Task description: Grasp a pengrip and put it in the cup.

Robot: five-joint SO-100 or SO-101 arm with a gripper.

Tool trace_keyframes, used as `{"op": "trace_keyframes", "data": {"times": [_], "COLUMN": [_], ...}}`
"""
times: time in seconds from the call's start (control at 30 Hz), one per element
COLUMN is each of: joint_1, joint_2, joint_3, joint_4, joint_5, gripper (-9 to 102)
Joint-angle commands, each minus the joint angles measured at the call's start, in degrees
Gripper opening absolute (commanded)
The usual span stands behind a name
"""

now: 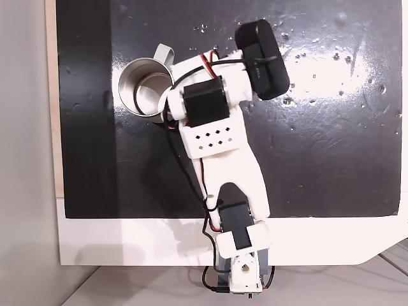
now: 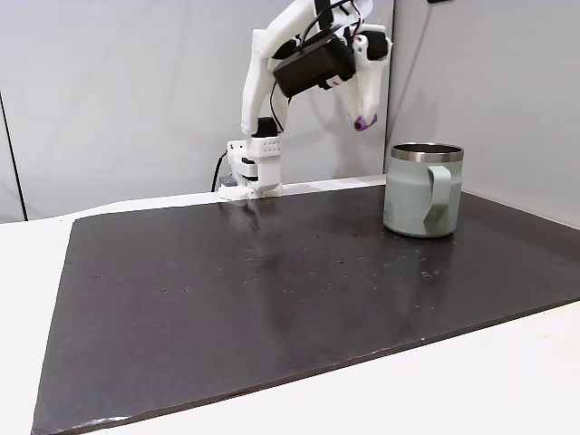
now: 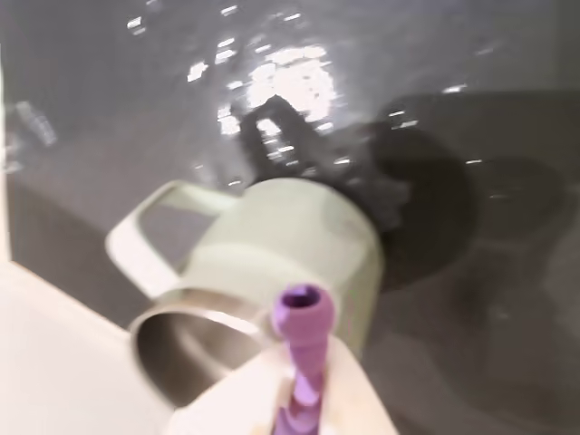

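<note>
In a fixed view looking straight down, your arm reaches from the bottom centre of the frame up and to the left, and its upper body covers the right-hand edge of the cup point(image 1: 141, 88), which sits upper left of centre on the dark bench point(image 1: 319, 159). You see the shiny inside of the cup and its handle poking toward the top of the frame. The hand itself is hidden under the arm here, so this view only tells you it is somewhere over or near the cup's right rim.

In a fixed view from the side, the hand point(image 2: 362, 116) hangs high in the upper middle of the frame with the pengrip point(image 2: 364, 121) showing as a purple tip at its lower end. The cup stands right of centre on the bench, and the tip sits above the rim and a little left of it in the picture; depth between them cannot be read.

In the wrist view, the hand point(image 3: 304, 390) is clenched on the pengrip point(image 3: 304, 335), whose long axis runs up the frame from the bottom edge. The cup's open mouth point(image 3: 195, 340) lies just left of the purple tip, so I judge you need a small shift toward frame left before letting go
</note>
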Motion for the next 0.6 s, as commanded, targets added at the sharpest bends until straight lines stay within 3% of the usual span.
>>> {"op": "trace_keyframes", "data": {"times": [0.0, 0.57], "joint_1": [-3.69, -11.78], "joint_2": [-1.67, -17.93], "joint_3": [-9.84, -25.75], "joint_4": [1.49, 0.35], "joint_5": [2.90, 5.89], "gripper": [0, 0]}}
